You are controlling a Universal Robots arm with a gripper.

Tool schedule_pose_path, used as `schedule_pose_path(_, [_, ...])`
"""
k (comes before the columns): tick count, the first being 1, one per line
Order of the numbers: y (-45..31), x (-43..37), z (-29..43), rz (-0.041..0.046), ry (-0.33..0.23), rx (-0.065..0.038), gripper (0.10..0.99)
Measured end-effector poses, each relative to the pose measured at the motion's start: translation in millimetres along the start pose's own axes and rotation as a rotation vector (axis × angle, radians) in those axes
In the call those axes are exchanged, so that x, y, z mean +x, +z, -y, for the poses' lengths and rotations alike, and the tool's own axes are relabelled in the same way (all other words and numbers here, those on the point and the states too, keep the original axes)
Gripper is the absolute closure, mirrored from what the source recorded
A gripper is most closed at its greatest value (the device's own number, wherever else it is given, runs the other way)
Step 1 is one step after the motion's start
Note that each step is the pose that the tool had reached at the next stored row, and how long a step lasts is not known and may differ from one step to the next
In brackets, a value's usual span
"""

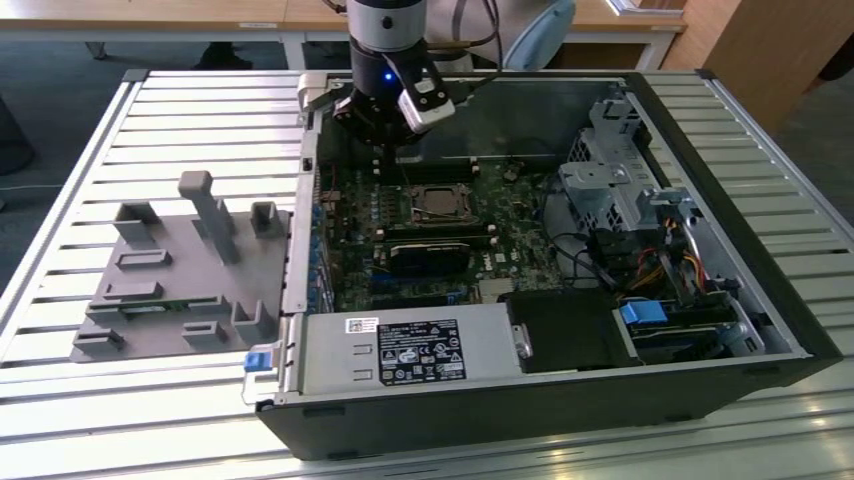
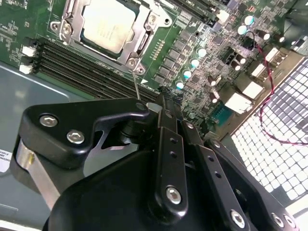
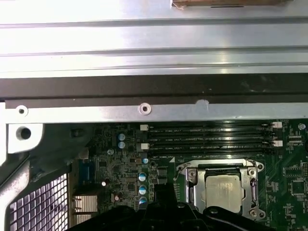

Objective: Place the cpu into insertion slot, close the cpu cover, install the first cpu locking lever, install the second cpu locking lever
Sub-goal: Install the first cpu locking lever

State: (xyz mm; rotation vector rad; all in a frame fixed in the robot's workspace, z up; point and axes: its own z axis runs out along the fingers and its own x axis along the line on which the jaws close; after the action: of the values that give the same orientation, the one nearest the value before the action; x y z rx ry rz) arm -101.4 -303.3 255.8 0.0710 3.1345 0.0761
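The end effector (image 1: 390,140) hangs over the open computer case (image 1: 534,420), near the cpu (image 1: 434,200); a grey stand (image 1: 174,270) sits on the tabletop (image 1: 134,420)

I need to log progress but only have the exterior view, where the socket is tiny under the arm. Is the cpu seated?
Observer: Yes. In the second wrist view the cpu lies flat in the socket.
Operator: Is the cover down or standing up?
Observer: Down. In the first wrist view the cpu cover lies flat, framing the chip.
Operator: Anything between the socket and the gripper?
Observer: In the second wrist view a thin metal rod rises from the socket's corner toward the gripper. I cannot tell whether they touch.
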Motion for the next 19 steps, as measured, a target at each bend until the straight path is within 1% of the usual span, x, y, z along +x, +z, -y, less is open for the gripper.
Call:
schedule_pose_path(9, [2.6,1.3,-7.2,0.0,0.0,0.0,0.98])
schedule_pose_path(13, [3.0,0.9,-7.5,0.0,-0.001,0.0,0.98])
schedule_pose_path(15, [3.1,-0.6,-7.7,-0.0001,-0.001,0.0,0.98])
schedule_pose_path(19, [3.3,-7.5,-7.9,-0.0002,-0.001,0.0,0.98])
